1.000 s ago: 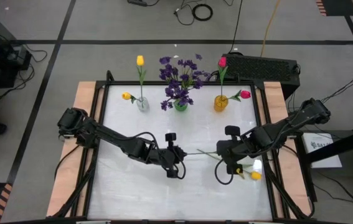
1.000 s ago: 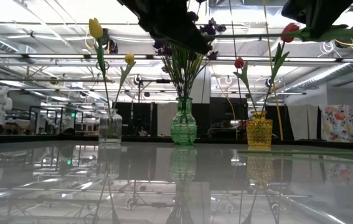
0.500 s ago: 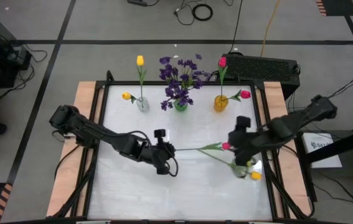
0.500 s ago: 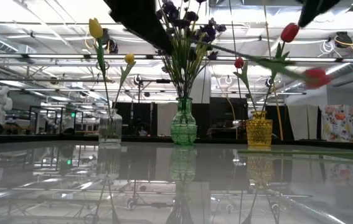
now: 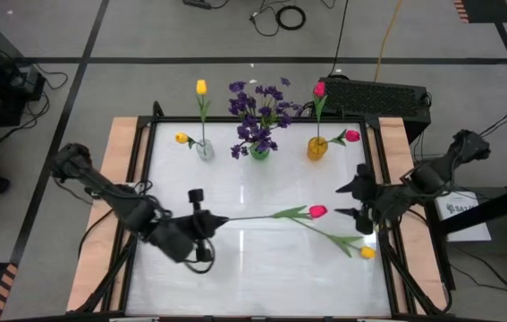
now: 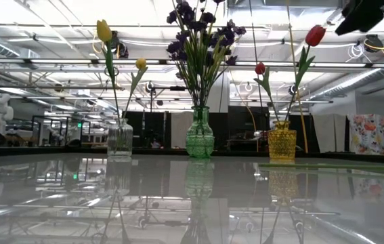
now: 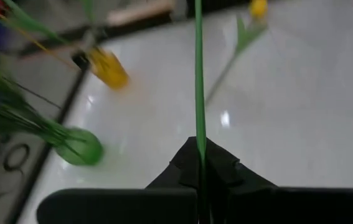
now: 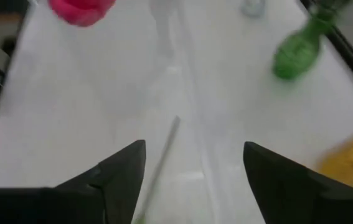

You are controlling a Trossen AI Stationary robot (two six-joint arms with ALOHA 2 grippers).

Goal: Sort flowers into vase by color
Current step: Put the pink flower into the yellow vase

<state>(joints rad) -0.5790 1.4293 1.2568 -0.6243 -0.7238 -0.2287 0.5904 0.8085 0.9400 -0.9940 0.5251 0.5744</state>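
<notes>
My left gripper (image 5: 207, 222) is pinched tight on the bare end of the pink tulip (image 5: 317, 211), whose long thin green stem and leaves stretch out toward my right gripper (image 5: 357, 200), which hangs wide open with nothing in it. The pink tulip looks light and bendy, so I think holding low on the stem is best, and it hangs in front of the yellow vase (image 5: 316, 148).

Black keyboard (image 5: 376, 93) lay on the floor just behind the table's (image 5: 262, 277) far right corner; coiled cable (image 5: 291, 16) farther back.
</notes>
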